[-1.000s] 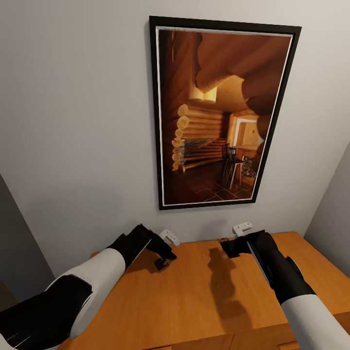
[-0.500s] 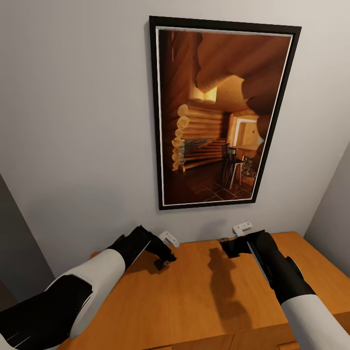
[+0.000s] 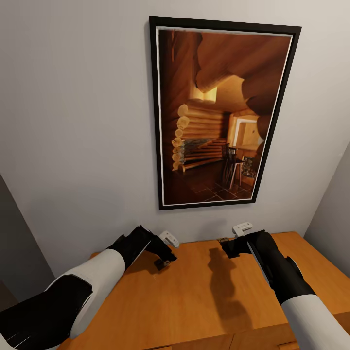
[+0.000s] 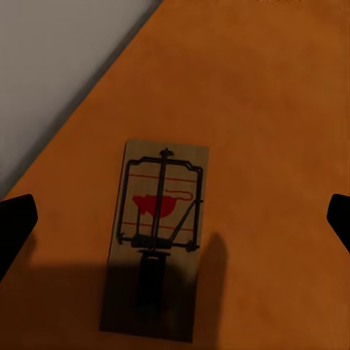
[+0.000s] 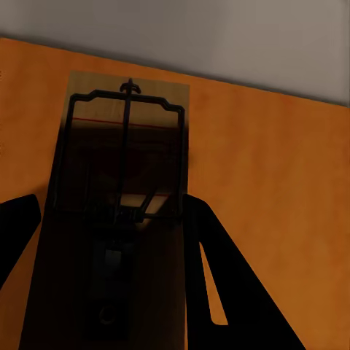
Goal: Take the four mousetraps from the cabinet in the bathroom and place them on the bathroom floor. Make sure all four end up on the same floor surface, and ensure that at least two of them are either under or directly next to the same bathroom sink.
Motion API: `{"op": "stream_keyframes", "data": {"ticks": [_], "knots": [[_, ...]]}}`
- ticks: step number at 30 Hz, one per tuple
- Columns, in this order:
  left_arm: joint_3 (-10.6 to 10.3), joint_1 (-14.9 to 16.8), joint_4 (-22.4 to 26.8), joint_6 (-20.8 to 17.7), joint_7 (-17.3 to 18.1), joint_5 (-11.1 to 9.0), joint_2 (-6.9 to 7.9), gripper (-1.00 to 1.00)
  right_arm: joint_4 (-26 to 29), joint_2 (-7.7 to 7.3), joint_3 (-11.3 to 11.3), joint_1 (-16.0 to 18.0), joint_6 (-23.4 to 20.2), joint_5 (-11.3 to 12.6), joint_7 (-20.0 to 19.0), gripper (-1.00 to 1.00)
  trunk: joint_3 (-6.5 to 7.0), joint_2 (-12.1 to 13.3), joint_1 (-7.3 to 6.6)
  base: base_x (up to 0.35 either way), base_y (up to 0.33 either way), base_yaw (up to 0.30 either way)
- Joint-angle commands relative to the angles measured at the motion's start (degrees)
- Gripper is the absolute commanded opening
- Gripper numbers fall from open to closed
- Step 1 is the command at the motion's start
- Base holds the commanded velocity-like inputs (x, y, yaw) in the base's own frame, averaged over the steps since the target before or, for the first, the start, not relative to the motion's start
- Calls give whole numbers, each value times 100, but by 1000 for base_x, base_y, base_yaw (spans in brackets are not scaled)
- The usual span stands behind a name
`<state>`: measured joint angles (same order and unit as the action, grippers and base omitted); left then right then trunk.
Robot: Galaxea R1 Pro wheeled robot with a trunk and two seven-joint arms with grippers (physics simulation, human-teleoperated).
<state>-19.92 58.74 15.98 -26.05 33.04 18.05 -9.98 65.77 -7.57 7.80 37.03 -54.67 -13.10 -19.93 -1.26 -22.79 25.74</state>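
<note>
Over the orange-brown cabinet (image 3: 204, 291), both arms reach toward the wall, where a framed picture (image 3: 221, 114) of a log interior hangs. From the head view the cabinet's smooth top is seen, cut off at the lower edge where a strip of its front panels just shows; the mousetraps themselves are hard to make out from there, hidden behind the arms.

The left end effector (image 3: 163, 260) hovers low over the cabinet top near the wall. Its wrist camera shows a mousetrap (image 4: 157, 237) lying flat on the wood, tan board with black wire and a red mark, partly darkened by shadow at its near end. The two black fingertips (image 4: 14, 226) appear at the far edges of that view, spread wide apart with the trap between them and not touching it: released.

The right end effector (image 3: 228, 248) sits close to the wall as well. Its wrist camera shows a second mousetrap (image 5: 124, 160) on the cabinet top, one end just beside the wall, most of the board deep in shadow and cut off at the frame edge. Dark fingers (image 5: 233, 292) lie to either side of it, closed in against its edges: gripped.
</note>
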Motion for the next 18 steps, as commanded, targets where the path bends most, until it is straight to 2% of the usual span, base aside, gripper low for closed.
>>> {"op": "stream_keyframes", "data": {"ticks": [1,18], "knots": [[15,2,11,-20,36,58,-1,100,6,-5,11,6,-17,-61,-46,-100,-13,-13,4,0,0,0],[15,1,10,-23,36,50,-1,100,6,-3,12,6,-17,-61,-46,-100,-13,-13,4,14,0,0]]}}
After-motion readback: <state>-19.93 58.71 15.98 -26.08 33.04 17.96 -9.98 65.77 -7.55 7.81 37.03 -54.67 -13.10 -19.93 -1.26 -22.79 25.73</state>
